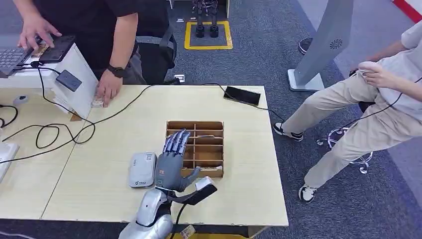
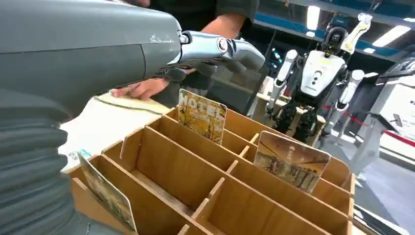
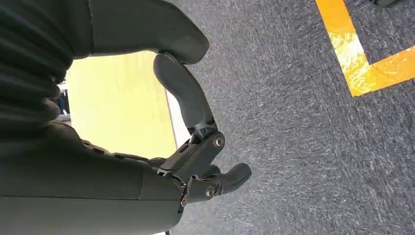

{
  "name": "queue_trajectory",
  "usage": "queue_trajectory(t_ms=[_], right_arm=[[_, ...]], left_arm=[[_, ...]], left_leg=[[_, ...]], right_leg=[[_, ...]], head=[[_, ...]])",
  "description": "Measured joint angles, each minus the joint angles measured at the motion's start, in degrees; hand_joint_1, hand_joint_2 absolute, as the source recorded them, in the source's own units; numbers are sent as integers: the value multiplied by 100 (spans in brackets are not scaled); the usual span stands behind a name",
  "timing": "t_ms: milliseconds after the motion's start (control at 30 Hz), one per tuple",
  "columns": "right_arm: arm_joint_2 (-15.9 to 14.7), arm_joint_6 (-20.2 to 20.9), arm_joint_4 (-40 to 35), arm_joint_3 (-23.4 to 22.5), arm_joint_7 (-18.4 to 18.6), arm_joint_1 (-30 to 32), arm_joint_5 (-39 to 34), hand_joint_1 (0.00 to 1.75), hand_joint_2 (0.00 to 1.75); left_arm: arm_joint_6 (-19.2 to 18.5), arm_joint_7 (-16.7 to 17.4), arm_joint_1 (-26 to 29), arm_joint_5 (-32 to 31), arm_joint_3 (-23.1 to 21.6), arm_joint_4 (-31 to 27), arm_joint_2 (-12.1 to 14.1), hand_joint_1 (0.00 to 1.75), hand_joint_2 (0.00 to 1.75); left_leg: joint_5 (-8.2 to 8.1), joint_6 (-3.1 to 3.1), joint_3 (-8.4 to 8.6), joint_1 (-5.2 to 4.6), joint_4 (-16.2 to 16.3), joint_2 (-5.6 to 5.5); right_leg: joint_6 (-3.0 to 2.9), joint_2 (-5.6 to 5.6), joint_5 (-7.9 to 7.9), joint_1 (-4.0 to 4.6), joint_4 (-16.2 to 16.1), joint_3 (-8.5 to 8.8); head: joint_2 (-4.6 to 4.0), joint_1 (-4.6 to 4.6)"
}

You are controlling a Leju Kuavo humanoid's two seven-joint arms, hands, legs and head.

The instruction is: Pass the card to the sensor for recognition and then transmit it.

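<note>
The left hand (image 1: 174, 162) hovers empty, fingers spread, over the slotted wooden card box (image 1: 211, 125); printed hotel cards (image 2: 202, 115) stand upright just beneath it. Reaching down, the fingers may catch a divider or tip a card. The right hand (image 3: 195, 161) hangs empty, fingers apart.

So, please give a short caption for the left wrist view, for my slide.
Left hand open above a wooden rack holding upright cards.
</note>
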Motion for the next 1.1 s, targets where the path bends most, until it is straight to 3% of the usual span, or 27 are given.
queue_trajectory(t_ms=[367, 733, 867, 1100], right_arm=[[0, -35, -2, 0, -7, -1, 44, 0, 175], [0, -101, -9, -85, 4, -1, 55, 0, 175], [0, -98, -9, -90, 7, -3, 79, 0, 175], [0, -96, -9, -94, 0, -2, 79, 0, 175]], left_arm=[[0, -160, 85, -127, 442, 0, -173, 0, 175], [2, -321, 206, 20, 1301, -114, -573, 0, 175], [2, -374, 201, 64, 1432, -118, -581, 0, 175], [2, -818, 219, 516, 1541, -118, -562, 0, 175]], left_leg=[[0, 0, -1, 0, 0, 0], [0, 0, 0, 0, 0, 0], [0, 0, 0, 0, 0, 0], [0, 0, -1, 0, 0, 0]], right_leg=[[0, 0, 0, 0, 0, 0], [0, 0, 0, 0, 0, 0], [0, 0, 0, 0, 0, 0], [0, 0, 0, 0, 0, 0]], head=[[0, 2], [0, 0], [0, 0], [0, 0]])
